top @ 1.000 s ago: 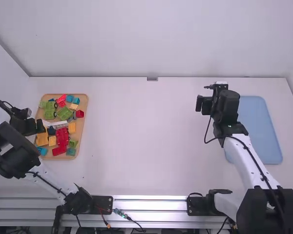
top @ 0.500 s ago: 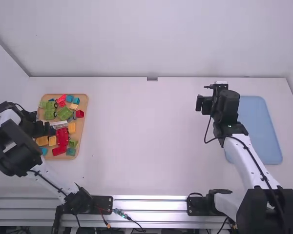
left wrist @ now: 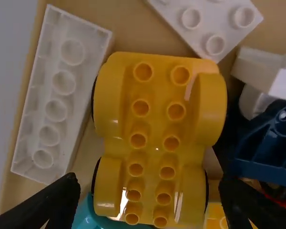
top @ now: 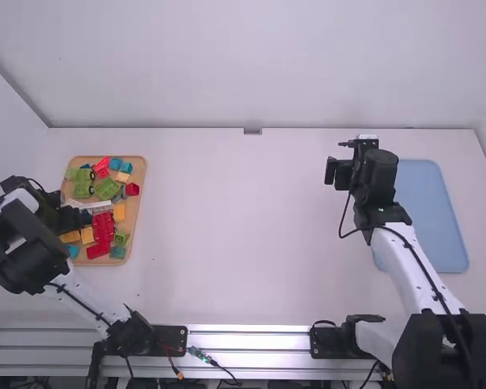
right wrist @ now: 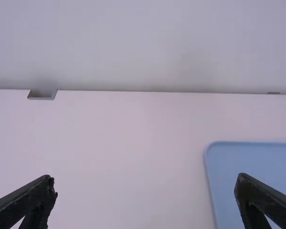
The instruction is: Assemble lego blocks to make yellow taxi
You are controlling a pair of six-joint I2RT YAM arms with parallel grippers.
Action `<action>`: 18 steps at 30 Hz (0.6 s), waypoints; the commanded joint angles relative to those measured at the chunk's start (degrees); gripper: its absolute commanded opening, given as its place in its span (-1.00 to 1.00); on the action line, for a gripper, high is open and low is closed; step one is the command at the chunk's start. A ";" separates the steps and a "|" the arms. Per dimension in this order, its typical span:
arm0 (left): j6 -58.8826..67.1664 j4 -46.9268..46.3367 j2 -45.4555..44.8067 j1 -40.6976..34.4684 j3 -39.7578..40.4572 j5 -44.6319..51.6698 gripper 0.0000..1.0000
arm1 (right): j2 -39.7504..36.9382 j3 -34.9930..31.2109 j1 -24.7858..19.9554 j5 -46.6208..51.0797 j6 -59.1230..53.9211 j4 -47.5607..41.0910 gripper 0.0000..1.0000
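Chassis (left wrist: 155,119), yellow, wheeled: on wooden tray (top: 137,212), framed by spread left gripper (left wrist: 148,185) | change: left gripper now sits farther over wooden tray | meaning: probable line-up for taxi-base pick | right gripper (right wrist: 145,183): parted, near blue tray (top: 431,219)

We'd call this a robotics lab, as far as the dark lower edge of the high view lets us tell: we see the left arm (top: 83,301) and right arm (top: 411,263) based at a metal rail (top: 251,340), wires (top: 219,366) between them, and a white table (top: 235,219) against a pale wall (top: 251,65).
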 commanded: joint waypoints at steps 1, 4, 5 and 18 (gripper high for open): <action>-1.05 -0.35 0.46 0.22 -0.81 -0.68 0.57 | 0.19 1.81 -0.15 0.02 0.17 0.17 0.98; -1.11 0.11 0.46 0.22 -0.79 -0.68 0.52 | 0.19 1.81 -0.15 0.02 0.15 0.17 0.98; -1.33 0.24 0.46 0.22 -0.79 -0.76 0.51 | 0.19 1.81 -0.15 0.02 0.17 0.17 0.98; -0.57 -0.04 0.88 0.22 -0.81 -0.66 0.67 | 0.19 1.81 -0.15 0.02 0.17 0.19 0.98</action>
